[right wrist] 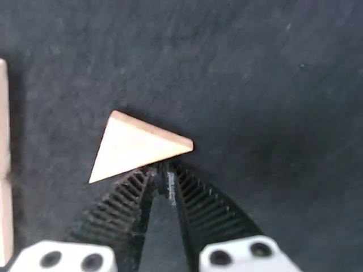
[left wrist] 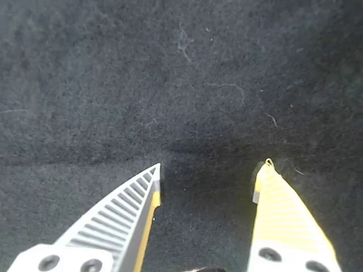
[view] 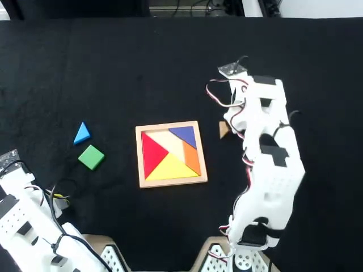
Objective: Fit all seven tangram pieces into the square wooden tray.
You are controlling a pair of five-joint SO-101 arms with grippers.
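- Right gripper (right wrist: 164,170) low on the cloth, jaws closed together, their tips touching one edge of the wooden triangle (right wrist: 133,147); it grips nothing, it butts against the piece
- That triangle lies flat just beside the tray's outer right side, not in it; I'd call it light, stiff and smooth-faced, so apt to skid or tip; being thin and flat, it offers little to pinch from above; best taken across two opposite edges, or nudged along the cloth
- Left gripper (left wrist: 211,166) hangs over bare cloth, jaws spread wide, nothing between them
- Out to the square wooden tray (view: 173,182): red, yellow, dark blue and orange pieces seated; a pale gap shows at its upper left
- Well left of the tray, the light blue triangle (view: 82,134) and the green square (view: 91,157) lie loose, near each other; same light, hard wood by the look
- Black cloth (view: 113,68) covers the table, linty and soft; probably some drag on a sliding piece
- Farthest off, cables (view: 193,7) run along the table's back edge
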